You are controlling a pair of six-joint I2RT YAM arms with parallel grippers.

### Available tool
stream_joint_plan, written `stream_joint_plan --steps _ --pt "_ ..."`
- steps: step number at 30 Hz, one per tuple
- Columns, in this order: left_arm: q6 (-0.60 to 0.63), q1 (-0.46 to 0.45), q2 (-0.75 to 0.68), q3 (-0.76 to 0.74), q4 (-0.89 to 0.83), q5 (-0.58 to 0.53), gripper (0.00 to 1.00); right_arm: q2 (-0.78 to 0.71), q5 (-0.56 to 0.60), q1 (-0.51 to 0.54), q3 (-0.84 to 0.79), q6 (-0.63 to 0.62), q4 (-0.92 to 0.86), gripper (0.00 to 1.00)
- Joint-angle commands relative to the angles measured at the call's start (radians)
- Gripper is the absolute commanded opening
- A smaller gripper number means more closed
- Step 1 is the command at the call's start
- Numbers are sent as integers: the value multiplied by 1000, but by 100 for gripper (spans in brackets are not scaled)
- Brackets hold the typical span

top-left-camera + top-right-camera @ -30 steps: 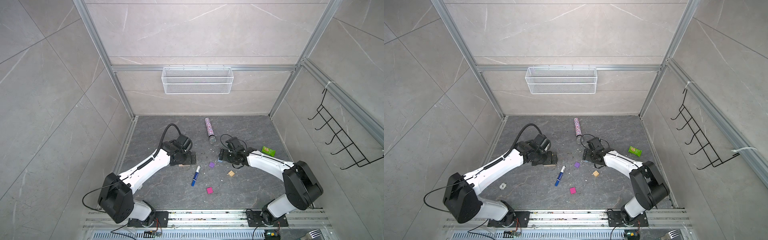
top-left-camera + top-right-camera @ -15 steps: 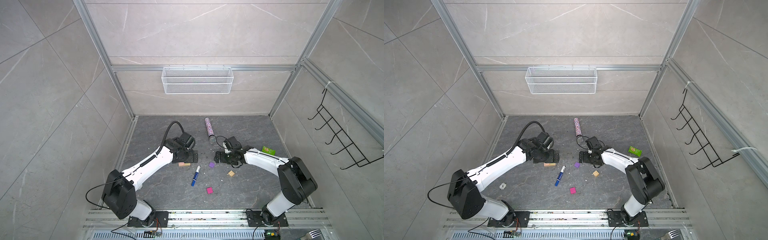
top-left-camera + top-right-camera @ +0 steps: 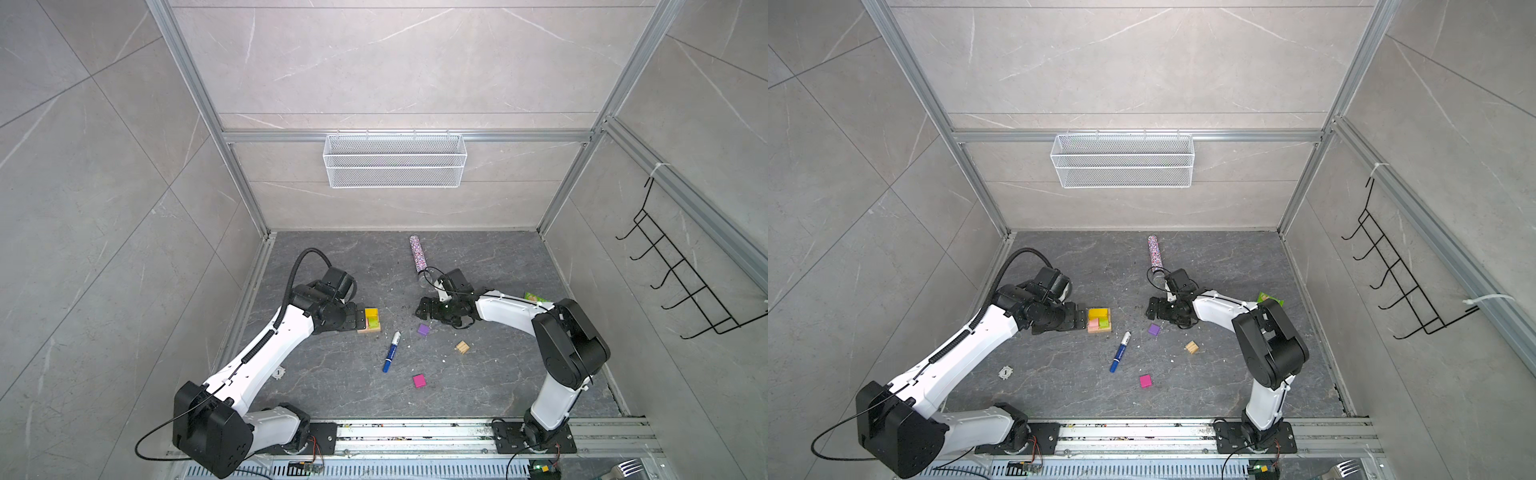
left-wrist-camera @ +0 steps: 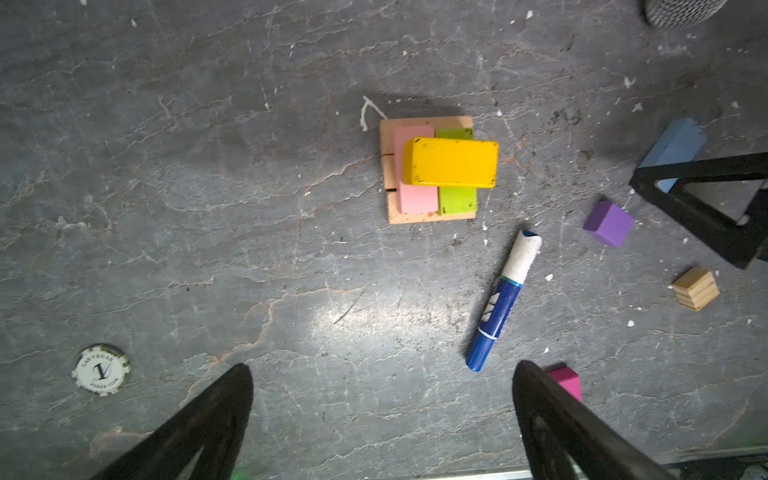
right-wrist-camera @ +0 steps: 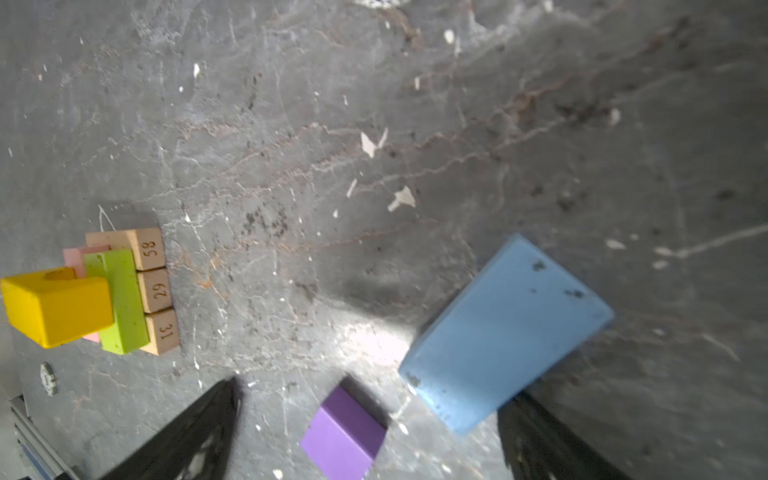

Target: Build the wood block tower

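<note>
Left wrist cam: yellow arch (image 4: 451, 162) atop tower (image 4: 417, 198); left pincer (image 4: 382, 368) wide

Tower (image 3: 372, 321) left of marker pen (image 3: 391, 351); arch (image 4: 451, 162) on top (loose blocks (image 3: 423, 330) right).

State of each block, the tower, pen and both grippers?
tower: standing, yellow block on top
light-blue block: loose on floor, ungripped
purple cube: loose on floor
tan cube: loose on floor
magenta cube: loose on floor
marker pen: lying flat
left gripper: jaws open, empty
right gripper: jaws open, empty

Left gripper (image 4: 382, 365) open, raised; right gripper (image 5: 372, 390) open, low.
</note>
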Motion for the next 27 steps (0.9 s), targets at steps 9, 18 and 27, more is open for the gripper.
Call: stream_joint_plan --steps 9,18,27 --pt "138 84 -61 -19 -9 127 100 -27 38 21 136 -95 -165 98" --pt "179 101 -61 -86 104 257 100 55 258 18 334 -321 -434 100" --pt "176 139 -110 -120 158 339 100 178 283 7 409 -357 -453 94"
